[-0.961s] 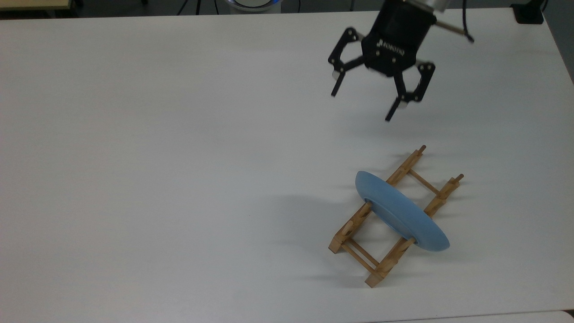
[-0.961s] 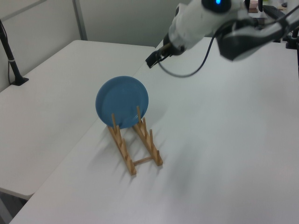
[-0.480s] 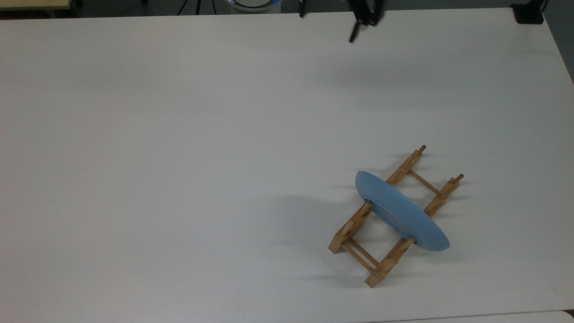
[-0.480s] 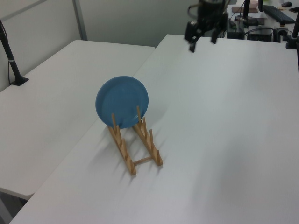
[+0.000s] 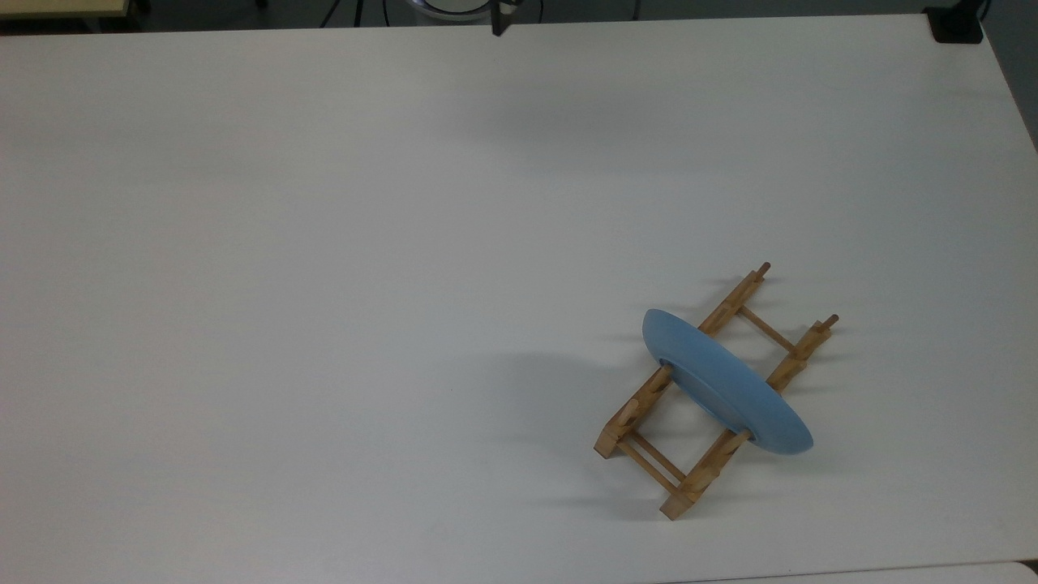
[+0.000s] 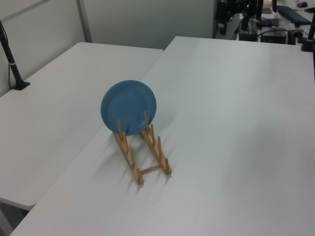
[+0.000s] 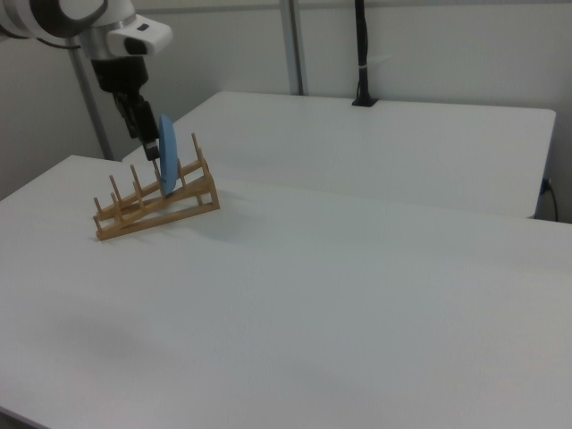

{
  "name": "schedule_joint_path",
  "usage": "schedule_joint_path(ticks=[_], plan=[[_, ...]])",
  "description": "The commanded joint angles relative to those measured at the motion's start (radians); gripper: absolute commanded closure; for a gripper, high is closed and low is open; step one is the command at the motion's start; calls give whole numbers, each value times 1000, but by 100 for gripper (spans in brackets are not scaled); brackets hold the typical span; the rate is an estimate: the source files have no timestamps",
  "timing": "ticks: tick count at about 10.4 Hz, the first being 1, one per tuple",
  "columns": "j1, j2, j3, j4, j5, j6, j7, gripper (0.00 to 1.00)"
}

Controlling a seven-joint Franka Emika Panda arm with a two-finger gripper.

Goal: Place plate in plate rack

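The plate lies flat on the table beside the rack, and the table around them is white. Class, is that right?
Not quite. The plate stands on edge in the rack, held between its pegs, as the left view shows; the top view shows its rim crossing both rails. The table is white, as stated.

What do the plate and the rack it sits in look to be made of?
The plate looks like matte, light-blue plastic or glazed ceramic: even colour, no sharp glare; which one is open. The plate rack looks like unpainted light wood: tan rails, upright pegs and thin dowel crossbars.
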State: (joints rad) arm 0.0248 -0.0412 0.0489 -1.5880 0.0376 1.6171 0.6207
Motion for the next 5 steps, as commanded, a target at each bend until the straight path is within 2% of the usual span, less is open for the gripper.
schedule_joint_path(ticks=[1,3,5], plan=[[-22,-34,-20,-44,39,41,-382,0],[-34,-28,-20,-41,38,61,-491,0],[-39,-23,-20,-38,33,72,-496,0]])
